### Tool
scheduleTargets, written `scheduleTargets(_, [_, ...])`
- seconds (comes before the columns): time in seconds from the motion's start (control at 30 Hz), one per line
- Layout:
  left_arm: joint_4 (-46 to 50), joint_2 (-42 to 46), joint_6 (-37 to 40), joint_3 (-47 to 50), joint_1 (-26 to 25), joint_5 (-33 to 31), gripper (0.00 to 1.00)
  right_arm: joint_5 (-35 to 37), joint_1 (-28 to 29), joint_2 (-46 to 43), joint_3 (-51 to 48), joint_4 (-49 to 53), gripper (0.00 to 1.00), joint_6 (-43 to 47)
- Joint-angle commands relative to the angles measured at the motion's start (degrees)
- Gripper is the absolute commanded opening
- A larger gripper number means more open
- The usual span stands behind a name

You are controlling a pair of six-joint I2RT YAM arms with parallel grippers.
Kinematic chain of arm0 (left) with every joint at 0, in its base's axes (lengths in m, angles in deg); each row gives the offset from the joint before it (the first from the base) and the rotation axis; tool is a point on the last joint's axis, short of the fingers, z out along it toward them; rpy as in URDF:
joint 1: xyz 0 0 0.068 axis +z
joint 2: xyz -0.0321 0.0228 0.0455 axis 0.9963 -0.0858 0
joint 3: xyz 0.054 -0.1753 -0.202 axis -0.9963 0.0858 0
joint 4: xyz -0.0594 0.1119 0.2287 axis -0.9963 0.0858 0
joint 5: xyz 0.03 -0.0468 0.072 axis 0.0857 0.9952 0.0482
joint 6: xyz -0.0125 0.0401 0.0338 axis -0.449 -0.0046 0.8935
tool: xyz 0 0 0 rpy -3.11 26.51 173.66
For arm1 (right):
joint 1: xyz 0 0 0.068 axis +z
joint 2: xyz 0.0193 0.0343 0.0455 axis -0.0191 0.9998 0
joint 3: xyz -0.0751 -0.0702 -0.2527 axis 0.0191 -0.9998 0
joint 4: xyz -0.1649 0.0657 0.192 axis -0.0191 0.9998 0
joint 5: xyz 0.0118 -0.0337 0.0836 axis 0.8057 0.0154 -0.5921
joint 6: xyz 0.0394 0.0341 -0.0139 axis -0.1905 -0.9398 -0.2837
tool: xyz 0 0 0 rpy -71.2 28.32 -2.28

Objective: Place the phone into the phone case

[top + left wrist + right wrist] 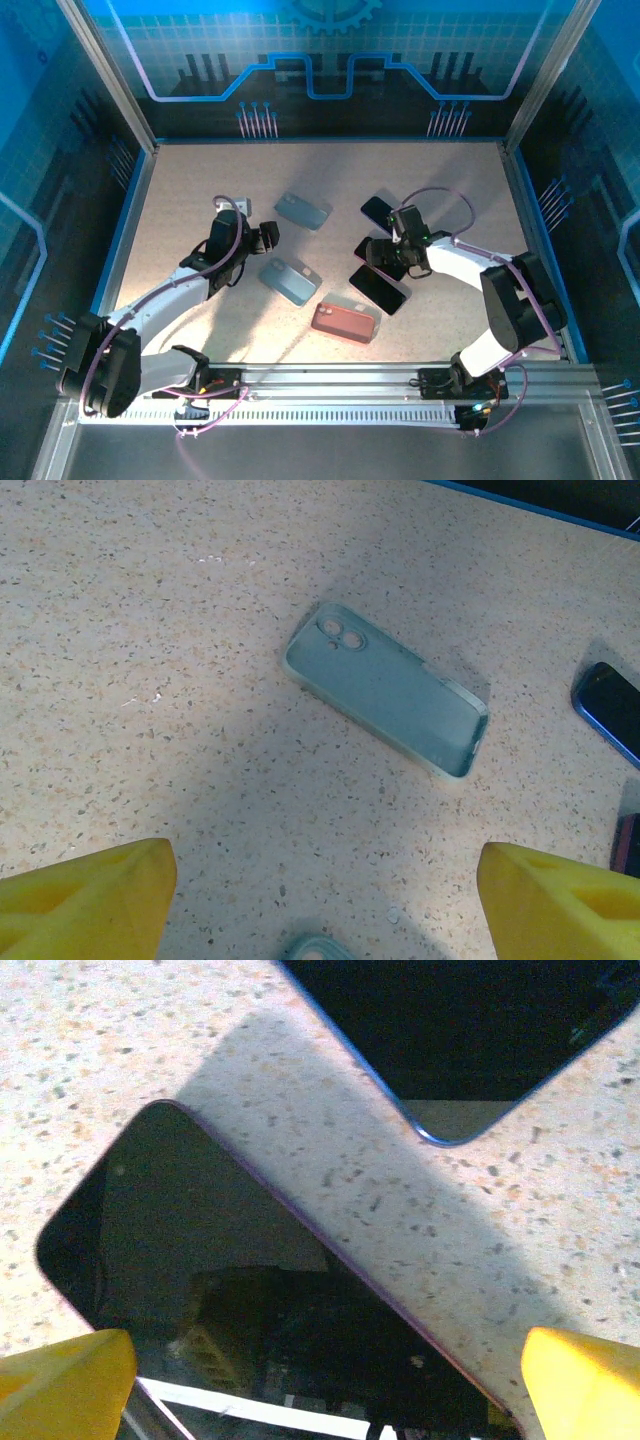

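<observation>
A dark phone with a purple edge [250, 1290] [378, 256] lies flat on the table. My right gripper [325, 1400] [388, 250] hangs open just over it, one yellow finger [65, 1385] on each side, nothing held. A blue-edged phone [470, 1030] [378, 210] lies just beyond. My left gripper [325, 920] [268, 237] is open and empty over bare table. Ahead of it lies an empty teal phone case [385, 687] [302, 211], hollow side up. A second teal case [288, 280] peeks in at the bottom edge [315, 948].
A third dark phone [378, 290] and a red case [342, 322] lie nearer the arm bases. The table [180, 200] is walled at the back and sides. In the left wrist view the blue-edged phone [610, 710] sits at the right edge.
</observation>
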Motion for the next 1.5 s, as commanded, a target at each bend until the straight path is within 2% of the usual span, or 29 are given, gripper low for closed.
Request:
scheduleTargets(0.0, [0.85, -0.40, -0.59, -2.29, -0.42, 0.90, 0.79, -0.77, 2.28, 1.32, 2.79, 0.36, 1.00, 2.37])
scheduleTargets(0.4, [1.46, -3.15, -0.12, -4.22, -0.41, 0.86, 0.78, 3.54, 7.21, 7.33, 8.86, 4.51, 1.00, 5.76])
scheduleTargets(0.93, [2.23, -0.84, 0.89, -3.35, -0.36, 0.06, 0.78, 12.39, 7.75, 14.00, 15.37, 10.37, 1.00, 4.64])
scheduleTargets(1.27, [2.96, -0.37, 0.95, -3.26, -0.38, 0.09, 0.78, 10.29, 6.15, 13.78, 15.87, 9.94, 1.00, 3.71])
scheduleTargets(1.47, [3.13, -0.15, 0.87, -3.26, -0.36, 0.00, 0.78, 3.23, 3.73, 9.94, 12.81, 8.30, 1.00, 4.25])
